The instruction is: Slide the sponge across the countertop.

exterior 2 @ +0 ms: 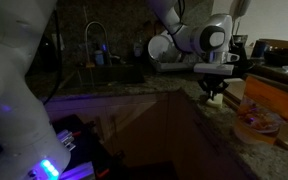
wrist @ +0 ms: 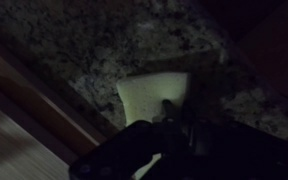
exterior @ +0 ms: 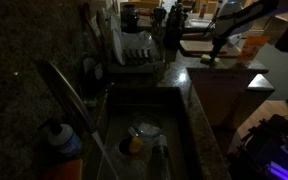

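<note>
The sponge (wrist: pixel 147 93) is a pale yellowish-green pad lying flat on the dark speckled countertop (wrist: pixel 84 40), near its straight edge. In the wrist view my gripper (wrist: pixel 179 108) sits over the sponge's near side. The fingers look closed together with the tips down on the pad. In an exterior view the gripper (exterior: pixel 210 57) points down onto the sponge (exterior: pixel 205 63) on the countertop (exterior: pixel 199 100) right of the sink. In an exterior view the gripper (exterior 2: pixel 215 94) tapers to a point on the countertop (exterior 2: pixel 164 92), and the sponge is visible under it.
A sunken sink (exterior: pixel 174 135) holds dishes and an orange-yellow round item (exterior: pixel 134 146). A faucet (exterior: pixel 64 85) and a dish rack (exterior: pixel 134 52) stand behind it. A bottle (exterior: pixel 60 140) is at the sink's corner. An orange bag stands near the gripper.
</note>
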You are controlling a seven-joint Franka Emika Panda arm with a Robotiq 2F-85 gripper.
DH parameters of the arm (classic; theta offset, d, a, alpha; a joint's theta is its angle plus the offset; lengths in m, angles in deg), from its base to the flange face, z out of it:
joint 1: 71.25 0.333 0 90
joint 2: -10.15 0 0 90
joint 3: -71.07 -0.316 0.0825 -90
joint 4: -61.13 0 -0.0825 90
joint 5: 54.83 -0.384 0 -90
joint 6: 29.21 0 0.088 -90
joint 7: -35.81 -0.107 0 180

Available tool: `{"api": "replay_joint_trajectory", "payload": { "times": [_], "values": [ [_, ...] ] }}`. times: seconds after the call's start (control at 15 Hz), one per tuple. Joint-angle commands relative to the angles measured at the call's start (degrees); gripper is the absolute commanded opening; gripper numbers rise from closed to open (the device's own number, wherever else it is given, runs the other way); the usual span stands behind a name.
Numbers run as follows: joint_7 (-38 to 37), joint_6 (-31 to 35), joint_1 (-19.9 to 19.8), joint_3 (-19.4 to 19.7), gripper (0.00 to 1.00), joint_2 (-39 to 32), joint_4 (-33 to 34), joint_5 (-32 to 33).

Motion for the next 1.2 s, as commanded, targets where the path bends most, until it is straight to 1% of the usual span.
{"api": "replay_joint_trajectory", "payload": {
  "times": [0.0, 0.27, 0.4, 0.6, 0.8, 1.13],
  "values": [
    [0.7, -1.7, -1.6, -0.7, 0.01, -1.7, 2.4, -1.4],
    [0.4, -1.7, -1.9, -0.7, 0.00, -1.8, 2.7, -1.8],
    [0.3, -0.7, -1.7, -0.8, 0.01, -1.0, 2.0, -1.8],
    [2.4, -1.0, -1.0, -2.9, 0.01, 0.4, 0.7, -2.3],
    [2.8, -1.4, 1.3, -3.5, 0.01, -0.5, 0.4, 0.3],
    [1.4, -3.2, 5.3, -3.4, 0.01, -2.9, 3.1, 3.9]
  ]
}}
